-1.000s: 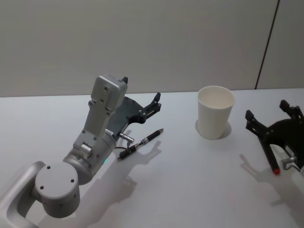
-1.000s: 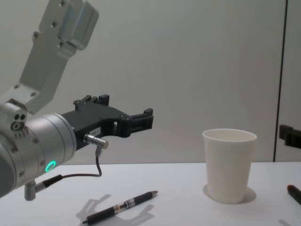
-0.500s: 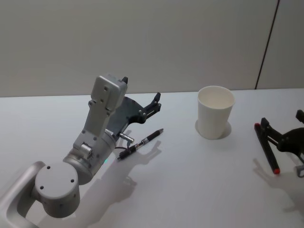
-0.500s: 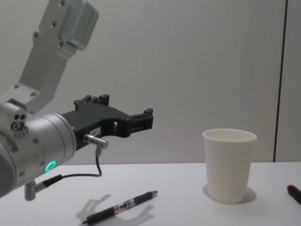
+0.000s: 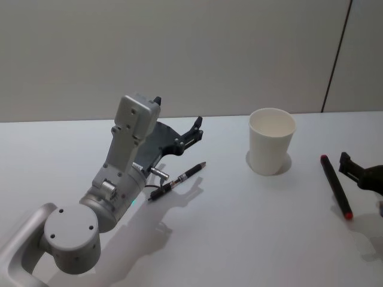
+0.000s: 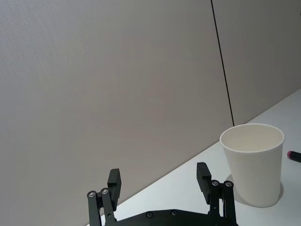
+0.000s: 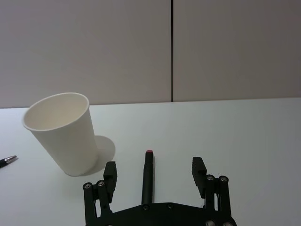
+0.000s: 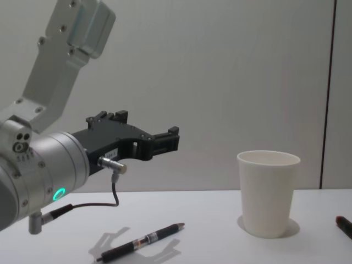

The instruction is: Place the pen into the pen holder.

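Right hand (image 7: 154, 164), released, poised over the red-tipped pen (image 7: 147, 179) beside the cup (image 7: 63, 136); left hand (image 6: 159, 172) idle, released; a skewed pinch could roll it away.

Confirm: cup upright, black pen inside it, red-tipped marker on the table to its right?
No. The black pen lies on the table left of the cup, not inside it; the head view shows this. The cup is upright and the red-tipped marker lies to its right.
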Action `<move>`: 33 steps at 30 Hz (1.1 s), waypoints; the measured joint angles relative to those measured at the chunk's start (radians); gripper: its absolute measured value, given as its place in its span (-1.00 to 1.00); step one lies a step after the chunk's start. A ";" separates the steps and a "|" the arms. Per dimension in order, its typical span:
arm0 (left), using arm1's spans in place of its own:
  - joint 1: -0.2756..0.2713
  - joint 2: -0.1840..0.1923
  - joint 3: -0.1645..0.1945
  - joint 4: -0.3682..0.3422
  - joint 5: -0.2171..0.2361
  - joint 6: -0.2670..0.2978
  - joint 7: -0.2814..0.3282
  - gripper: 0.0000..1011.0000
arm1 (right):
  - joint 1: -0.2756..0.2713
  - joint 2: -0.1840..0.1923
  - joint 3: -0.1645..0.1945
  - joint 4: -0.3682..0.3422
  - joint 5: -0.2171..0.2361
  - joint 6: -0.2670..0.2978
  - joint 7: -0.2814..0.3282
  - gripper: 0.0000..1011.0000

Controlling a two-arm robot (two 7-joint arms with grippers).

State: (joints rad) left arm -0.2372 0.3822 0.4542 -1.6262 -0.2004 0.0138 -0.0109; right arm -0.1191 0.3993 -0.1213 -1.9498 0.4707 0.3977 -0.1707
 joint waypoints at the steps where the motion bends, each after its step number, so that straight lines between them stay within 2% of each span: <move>1: 0.000 0.000 0.000 0.000 0.000 0.000 0.000 0.98 | 0.003 -0.002 0.000 0.002 0.003 0.010 -0.003 0.98; 3: 0.000 0.000 0.000 0.000 0.000 0.000 0.000 0.98 | 0.024 -0.014 0.001 0.014 0.010 0.046 -0.015 0.98; 10: 0.000 0.000 0.000 0.000 0.000 0.000 0.000 0.98 | 0.066 -0.032 -0.005 0.044 -0.002 0.109 -0.024 0.98; 18: 0.000 0.000 0.000 0.000 0.000 0.000 0.000 0.98 | 0.119 -0.053 -0.022 0.094 -0.056 0.163 -0.013 0.98; 20: 0.000 0.000 0.000 0.000 0.000 0.000 0.000 0.98 | 0.140 -0.061 -0.030 0.120 -0.082 0.181 -0.005 0.98; 33: 0.000 0.000 0.000 0.000 0.000 0.000 0.000 0.98 | 0.209 -0.103 -0.057 0.220 -0.158 0.224 0.019 0.98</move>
State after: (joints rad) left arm -0.2372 0.3821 0.4542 -1.6262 -0.2004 0.0138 -0.0109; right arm 0.0903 0.2963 -0.1785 -1.7300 0.3131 0.6221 -0.1513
